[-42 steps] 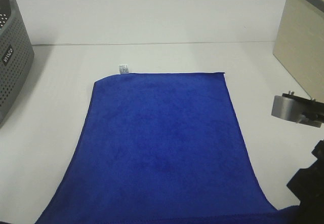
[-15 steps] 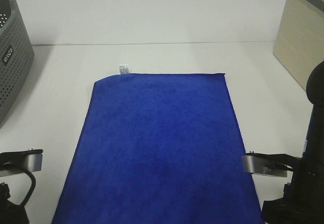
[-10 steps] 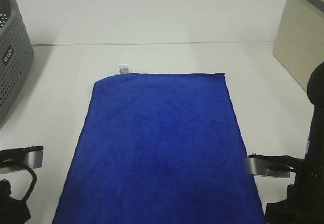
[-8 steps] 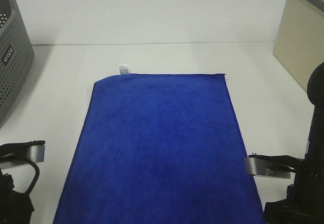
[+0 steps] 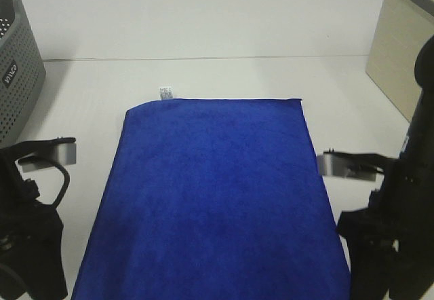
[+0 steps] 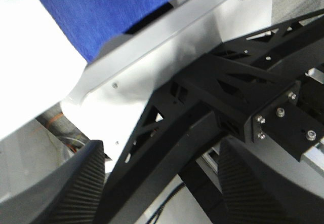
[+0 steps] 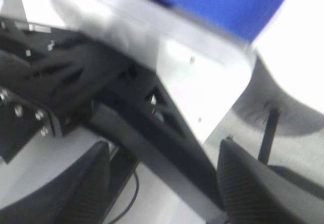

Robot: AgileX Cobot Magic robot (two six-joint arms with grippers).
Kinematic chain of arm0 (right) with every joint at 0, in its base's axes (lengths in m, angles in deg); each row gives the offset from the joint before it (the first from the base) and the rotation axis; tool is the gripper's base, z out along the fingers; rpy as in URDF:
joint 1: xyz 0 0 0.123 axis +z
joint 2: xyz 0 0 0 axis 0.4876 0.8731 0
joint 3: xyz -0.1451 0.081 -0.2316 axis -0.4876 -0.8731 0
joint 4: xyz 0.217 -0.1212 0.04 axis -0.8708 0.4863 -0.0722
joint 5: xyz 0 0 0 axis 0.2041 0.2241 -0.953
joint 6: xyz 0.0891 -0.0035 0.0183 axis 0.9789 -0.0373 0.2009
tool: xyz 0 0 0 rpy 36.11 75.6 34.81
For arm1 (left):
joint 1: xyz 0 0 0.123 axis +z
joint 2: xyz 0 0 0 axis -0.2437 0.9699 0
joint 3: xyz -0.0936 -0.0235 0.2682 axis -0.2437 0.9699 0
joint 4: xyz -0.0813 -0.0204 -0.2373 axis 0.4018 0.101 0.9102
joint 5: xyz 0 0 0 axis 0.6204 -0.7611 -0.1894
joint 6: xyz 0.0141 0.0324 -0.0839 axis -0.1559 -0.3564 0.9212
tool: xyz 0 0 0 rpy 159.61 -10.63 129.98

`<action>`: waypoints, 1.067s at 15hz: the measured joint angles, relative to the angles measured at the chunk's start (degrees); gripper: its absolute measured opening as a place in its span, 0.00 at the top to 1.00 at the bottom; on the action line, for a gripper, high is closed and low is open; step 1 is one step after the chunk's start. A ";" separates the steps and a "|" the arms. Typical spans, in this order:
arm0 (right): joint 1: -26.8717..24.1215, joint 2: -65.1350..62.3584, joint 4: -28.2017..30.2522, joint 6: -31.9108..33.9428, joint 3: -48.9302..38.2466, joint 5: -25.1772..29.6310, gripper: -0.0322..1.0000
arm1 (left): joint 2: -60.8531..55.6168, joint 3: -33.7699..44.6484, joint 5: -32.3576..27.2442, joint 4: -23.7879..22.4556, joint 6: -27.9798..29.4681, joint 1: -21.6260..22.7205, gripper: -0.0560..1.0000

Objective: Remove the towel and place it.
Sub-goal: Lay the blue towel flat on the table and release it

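At the tabletop's [image 5: 224,76] edge, your left gripper [image 6: 162,150] and right gripper [image 7: 163,145] stood wide, empty; snagging the towel [image 5: 217,191] risked dragging it off.

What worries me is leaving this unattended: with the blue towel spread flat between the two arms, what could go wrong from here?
1. The towel reaches the table's near edge, as both wrist views show; a tug might drag it off.
2. The left end effector and right end effector are open and empty, with the arms close beside the towel's long sides; a sweep might snag or crumple it.
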 joint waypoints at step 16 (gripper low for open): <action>-22.75 15.24 -8.25 -8.02 43.66 0.34 0.34 | 18.11 -41.42 6.88 -11.69 2.23 12.66 0.35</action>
